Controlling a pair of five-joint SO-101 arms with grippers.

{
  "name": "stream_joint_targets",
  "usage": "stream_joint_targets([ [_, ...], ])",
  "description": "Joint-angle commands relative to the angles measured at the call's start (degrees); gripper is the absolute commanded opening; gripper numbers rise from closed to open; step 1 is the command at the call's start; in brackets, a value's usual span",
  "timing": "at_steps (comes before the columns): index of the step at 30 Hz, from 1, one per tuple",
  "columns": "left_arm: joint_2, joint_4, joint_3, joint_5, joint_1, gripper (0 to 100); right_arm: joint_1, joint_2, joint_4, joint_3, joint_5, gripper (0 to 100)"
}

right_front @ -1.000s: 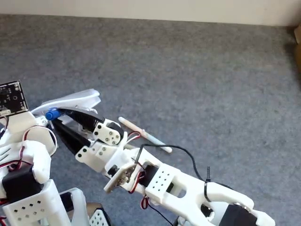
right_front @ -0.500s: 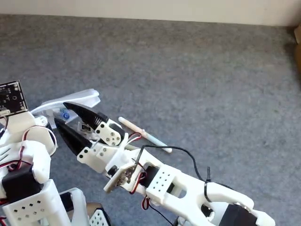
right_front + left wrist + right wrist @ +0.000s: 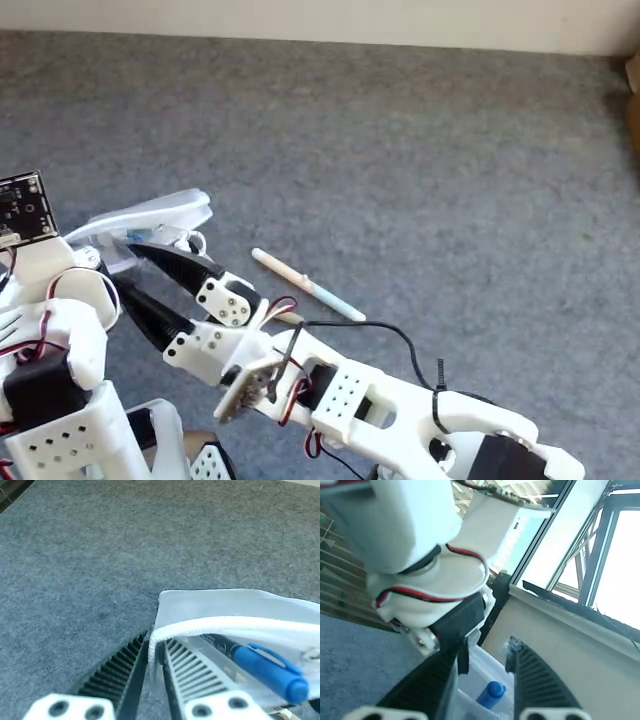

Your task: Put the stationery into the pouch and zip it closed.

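One pouch point(image 3: 160, 212), one blue marker point(image 3: 265, 665), one pale pen point(image 3: 305, 285), two arms (left arm point(image 3: 50, 350), right arm point(image 3: 350, 390)).

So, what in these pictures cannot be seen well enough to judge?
1. High view: the pouch, its mouth and contents hidden under the right gripper.
2. Left wrist view: the blue marker, its black barrel running behind the pouch's white rim.
3. High view: the pen, too small to tell its tip from its cap.
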Motion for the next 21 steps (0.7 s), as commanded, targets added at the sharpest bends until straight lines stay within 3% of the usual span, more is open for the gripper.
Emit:
stream_joint_targets([
  [1,0.7,-1.0,0.2,0.5,0.8,1,0.0,-0.6,4.8,-0.4,0.4,11.9],
  [5,0.7,-1.0,0.2,0.5,0.8,1,1.8,-0.3,10.8,-0.7,-0.5,8.4],
  [13,0.7,-0.9,0.2,0.5,0.8,1,7.7,-0.6,17.9,-4.3,-16.1,3.8],
  [21,0.7,-1.0,0.3,0.5,0.8,1,7.7,-4.8,26.2,-6.5,-19.3,3.8],
])
